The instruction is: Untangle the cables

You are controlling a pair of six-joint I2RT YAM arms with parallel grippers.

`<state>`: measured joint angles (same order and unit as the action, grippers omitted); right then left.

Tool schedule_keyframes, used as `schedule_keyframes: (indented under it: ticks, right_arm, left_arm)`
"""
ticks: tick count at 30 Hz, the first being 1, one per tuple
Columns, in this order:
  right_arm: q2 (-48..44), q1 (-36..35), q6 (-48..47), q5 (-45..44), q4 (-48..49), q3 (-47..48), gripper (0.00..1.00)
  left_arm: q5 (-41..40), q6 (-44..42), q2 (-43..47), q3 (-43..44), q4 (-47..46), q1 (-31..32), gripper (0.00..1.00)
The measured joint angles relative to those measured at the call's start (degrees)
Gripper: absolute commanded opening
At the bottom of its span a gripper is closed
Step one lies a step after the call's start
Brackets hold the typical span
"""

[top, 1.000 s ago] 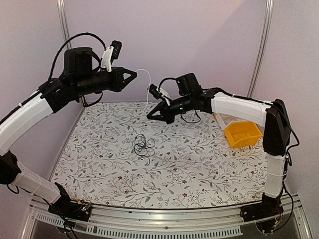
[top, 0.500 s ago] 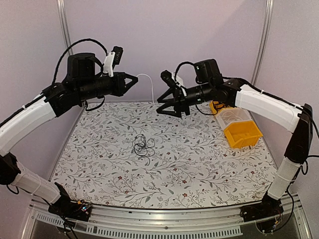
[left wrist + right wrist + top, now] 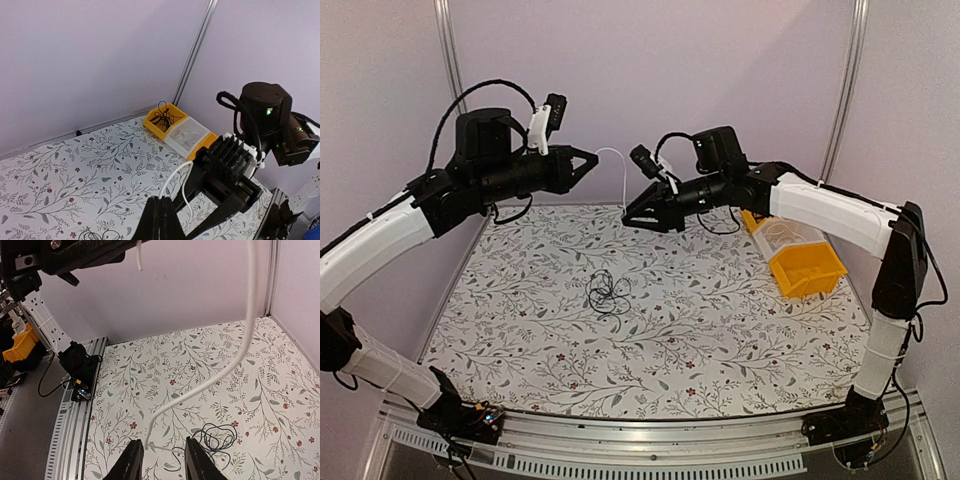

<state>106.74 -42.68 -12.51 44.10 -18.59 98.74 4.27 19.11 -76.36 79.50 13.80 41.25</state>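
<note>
While clamping the white cable (image 3: 621, 175) in the left pincer (image 3: 592, 157) over the worktop's (image 3: 720, 340) far edge, hangs it near-upright, loose end just beside the parted right pincer (image 3: 630, 218); leaves black cables (image 3: 608, 292) mid-worktop.

Cables (image 3: 608, 292) lie mid-table (image 3: 720, 335); bins (image 3: 807, 268) sit far right; behind, a lone cable (image 3: 621, 180) hangs from the left gripper (image 3: 592, 157).

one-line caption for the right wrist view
Open right gripper near a dangling white cable, black cables bunched on the table.
</note>
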Motion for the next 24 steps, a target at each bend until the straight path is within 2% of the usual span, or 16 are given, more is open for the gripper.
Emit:
schedule_keyframes:
  ticks: [1, 4, 8, 11, 14, 17, 24]
  right_arm:
    - [0.44, 0.00, 0.74, -0.04, 0.24, 0.04, 0.11]
    - [1.05, 0.00, 2.62, -0.72, 0.68, 0.11, 0.01]
    - [1.05, 0.07, 3.34, -1.57, 1.09, 0.15, 0.00]
    - [1.01, 0.57, 3.50, -1.92, 1.05, 0.15, 0.00]
    - [0.44, 2.03, 3.48, -2.21, 0.98, -0.20, 0.00]
    - [-1.16, 4.31, 2.73, -3.37, 0.07, -1.40, 0.00]
    - [-7.06, 11.91, -1.73, -8.96, -1.57, -5.70, 0.00]
  left_arm:
    - [0.00, 0.07, 0.04, -0.31, -0.20, 0.00, 0.00]
    - [-0.04, 0.44, 0.37, -1.22, -0.26, 0.00, 0.00]
    - [-0.22, 0.68, 0.55, -1.84, -0.42, 0.00, 0.01]
    - [-0.26, 0.83, 0.55, -2.45, -0.98, 0.00, 0.26]
    - [-0.66, 1.05, 0.48, -3.28, -0.98, 0.02, 0.39]
    - [-0.96, 1.09, 0.22, -4.31, -0.85, 0.04, 0.43]
    - [-1.55, 1.51, -1.73, -7.06, -0.57, 0.04, 0.43]
